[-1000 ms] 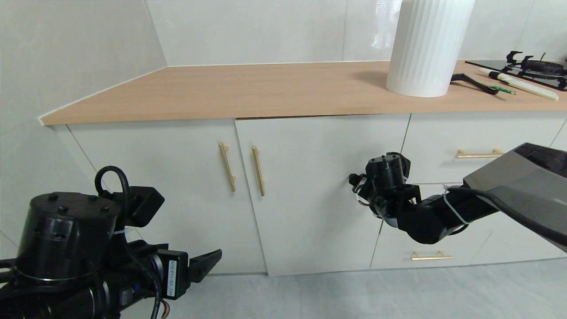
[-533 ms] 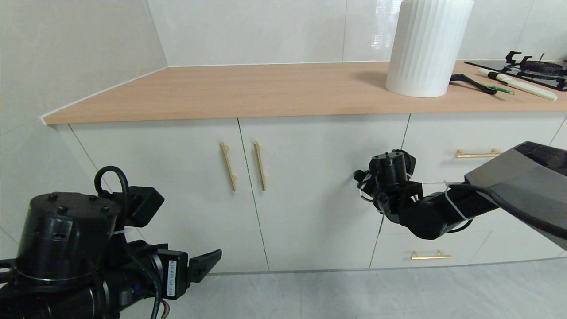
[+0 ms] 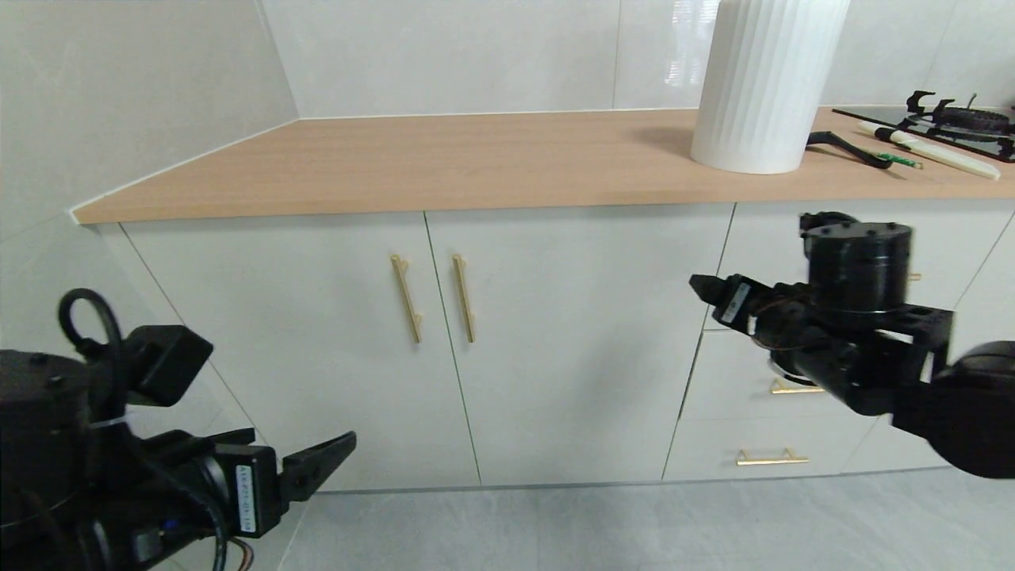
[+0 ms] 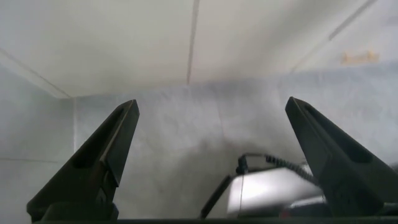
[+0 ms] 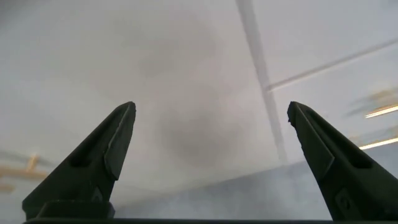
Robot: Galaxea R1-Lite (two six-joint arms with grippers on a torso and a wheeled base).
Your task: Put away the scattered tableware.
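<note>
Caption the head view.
Open left claw and open right claw before closed cabinet doors; white vase on the counter.

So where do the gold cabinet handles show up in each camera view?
Head view: the gold handles stand upright as a pair on the two doors; a level drawer handle sits low on the drawers.
Left wrist view: one blurred gold streak, probably a drawer handle.
Right wrist view: blurred gold streaks at opposite edges.
Shared landmark: the thin seams between the white cabinet fronts.
</note>
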